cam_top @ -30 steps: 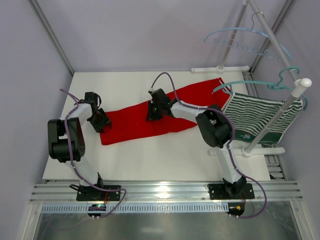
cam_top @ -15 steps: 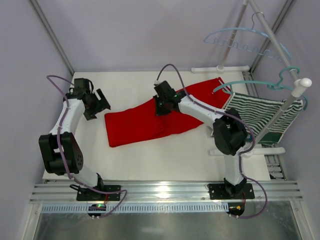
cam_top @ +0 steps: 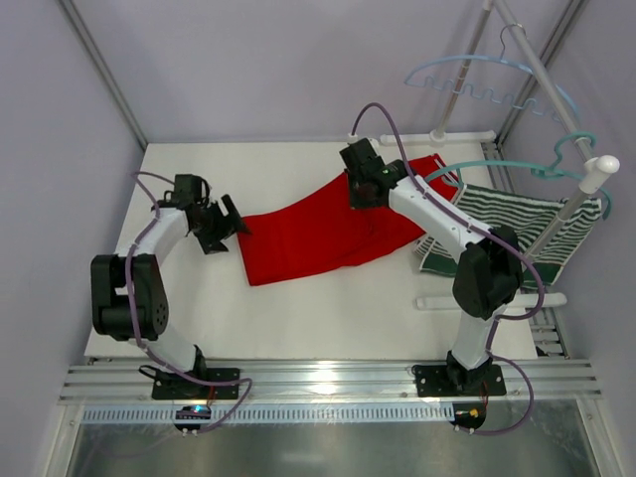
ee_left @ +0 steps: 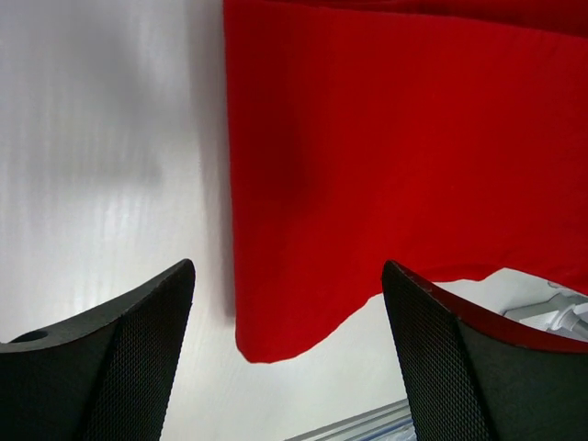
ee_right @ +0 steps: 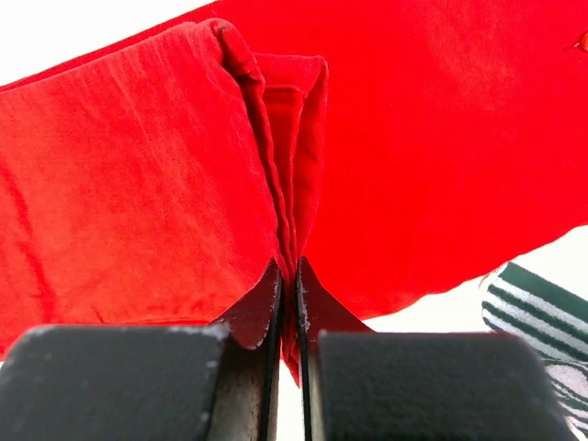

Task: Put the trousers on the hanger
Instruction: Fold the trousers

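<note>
The red trousers lie across the white table, drawn up toward the back right. My right gripper is shut on a pinched fold of the trousers, lifting the cloth there. My left gripper is open just left of the trousers' left end, with nothing between its fingers. The pale blue hanger with the wavy bar hangs high on the rack at the back right, apart from both grippers.
A darker teal hanger carries a green-and-white striped garment on the rack's pole at the right. The rack's white feet rest on the table. Side walls close in left and right.
The right gripper has carried its pinch of the trousers toward the back right, dragging the cloth along. The left gripper has let go of the left end, opened, and now sits beside it.
</note>
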